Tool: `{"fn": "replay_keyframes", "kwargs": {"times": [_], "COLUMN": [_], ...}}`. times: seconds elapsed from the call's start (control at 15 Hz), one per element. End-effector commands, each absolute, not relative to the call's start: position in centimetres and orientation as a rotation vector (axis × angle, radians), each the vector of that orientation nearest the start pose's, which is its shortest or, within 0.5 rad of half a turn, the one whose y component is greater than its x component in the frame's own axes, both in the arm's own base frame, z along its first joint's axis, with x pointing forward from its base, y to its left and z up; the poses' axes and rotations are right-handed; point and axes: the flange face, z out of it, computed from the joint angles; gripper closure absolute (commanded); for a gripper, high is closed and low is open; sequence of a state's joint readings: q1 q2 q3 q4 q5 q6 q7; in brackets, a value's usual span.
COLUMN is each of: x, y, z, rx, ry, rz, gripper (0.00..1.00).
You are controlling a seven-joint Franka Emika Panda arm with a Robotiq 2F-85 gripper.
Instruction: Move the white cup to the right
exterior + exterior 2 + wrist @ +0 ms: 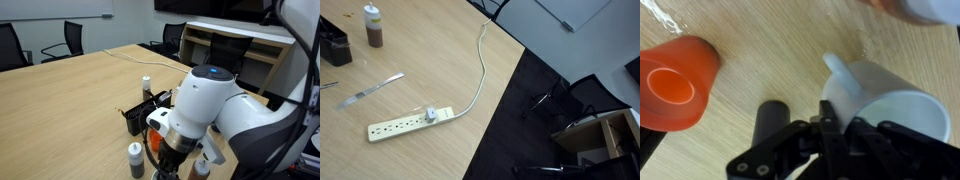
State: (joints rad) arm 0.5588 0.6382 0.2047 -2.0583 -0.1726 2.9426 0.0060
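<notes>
In the wrist view the white cup (880,95) has a small handle and fills the right side, with its opening towards the camera. My gripper (840,130) is at the bottom, with one finger against the cup's outer wall and the other at its rim, shut on it. An orange cup (678,82) stands upright to the left, apart from the fingers. In an exterior view the gripper (172,160) is low over the wooden table (70,100), and the arm hides the white cup there.
Small bottles stand close around the gripper (135,158), (202,168), (146,88), beside a black box (135,118). A power strip (408,122) with a white cable (480,60), a utensil (370,92) and a brown bottle (372,25) lie near the table edge.
</notes>
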Motion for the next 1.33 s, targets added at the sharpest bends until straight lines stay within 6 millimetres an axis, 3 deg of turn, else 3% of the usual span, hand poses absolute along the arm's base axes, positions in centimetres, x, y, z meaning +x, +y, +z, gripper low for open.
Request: {"fn": "replay_keyframes", "kwargs": {"times": [0.0, 0.27, 0.53, 0.8, 1.27], "x": [43.8, 44.8, 45.7, 47.5, 49.4], "y": [42.0, 41.4, 40.2, 35.2, 23.2], "z": [17.4, 21.2, 27.5, 33.4, 39.0], "rx": [-2.697, -2.704, -2.772, -2.935, -3.123], "ry": [-1.196, -1.184, -1.195, -1.129, -0.727], "rz": [-0.317, -0.361, -0.361, -0.357, -0.543], "gripper": [0.98, 0.98, 0.98, 0.98, 0.98]}}
